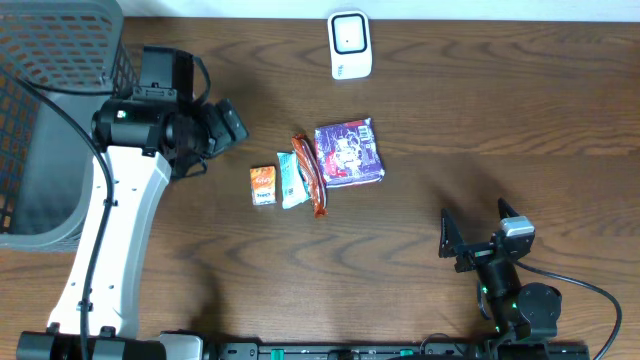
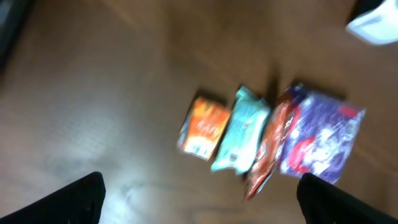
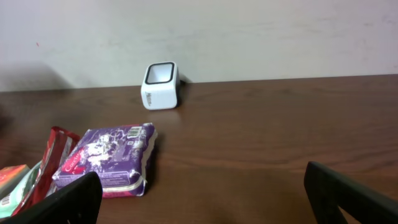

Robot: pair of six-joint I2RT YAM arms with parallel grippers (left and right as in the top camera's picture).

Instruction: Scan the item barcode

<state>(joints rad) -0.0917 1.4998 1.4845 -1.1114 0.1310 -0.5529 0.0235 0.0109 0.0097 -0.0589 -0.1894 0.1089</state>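
Observation:
Several snack items lie in a row mid-table: an orange packet (image 1: 263,186), a teal packet (image 1: 290,180), a long red packet (image 1: 309,175) and a purple pack (image 1: 349,152). The white barcode scanner (image 1: 350,45) stands at the far edge. My left gripper (image 1: 228,122) hovers open to the left of the row, holding nothing. Its blurred wrist view shows the orange packet (image 2: 203,126), teal packet (image 2: 241,130), red packet (image 2: 270,149) and purple pack (image 2: 320,134) ahead of the gripper (image 2: 202,211). My right gripper (image 1: 478,225) sits open near the front right, facing the purple pack (image 3: 109,158) and the scanner (image 3: 160,86).
A dark mesh basket (image 1: 50,100) fills the far left corner, beside the left arm. A pale wall (image 3: 249,31) runs behind the table's far edge. Bare wood (image 1: 520,120) lies between the right gripper and the scanner.

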